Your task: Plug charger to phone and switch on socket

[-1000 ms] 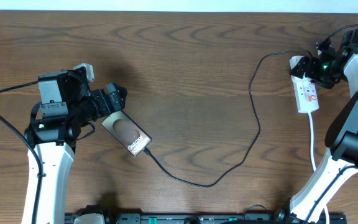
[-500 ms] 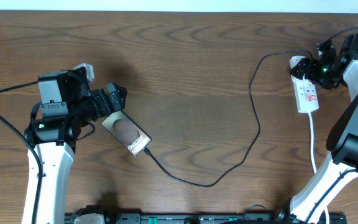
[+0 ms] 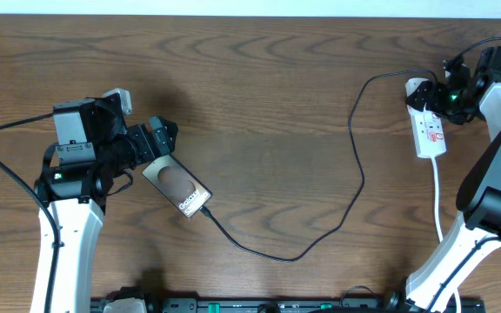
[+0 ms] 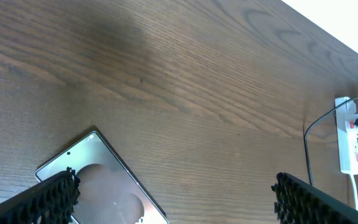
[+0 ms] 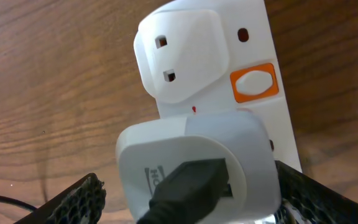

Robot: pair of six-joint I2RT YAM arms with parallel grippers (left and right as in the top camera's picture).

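Overhead, our right gripper [image 3: 447, 96] has barely shifted above the white, red-marked power strip [image 3: 430, 132], fingers apart; we judge its orange switch [image 5: 253, 84] not yet pressed.

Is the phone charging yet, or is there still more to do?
Nearly. Done: the charger's tip looks plugged into the phone, and its other end sits in a white adapter in the socket. In hand: the right gripper is open at the socket, fingers either side of the adapter; the left gripper is open by the phone. Left: the orange switch, whose on or off state I cannot tell.
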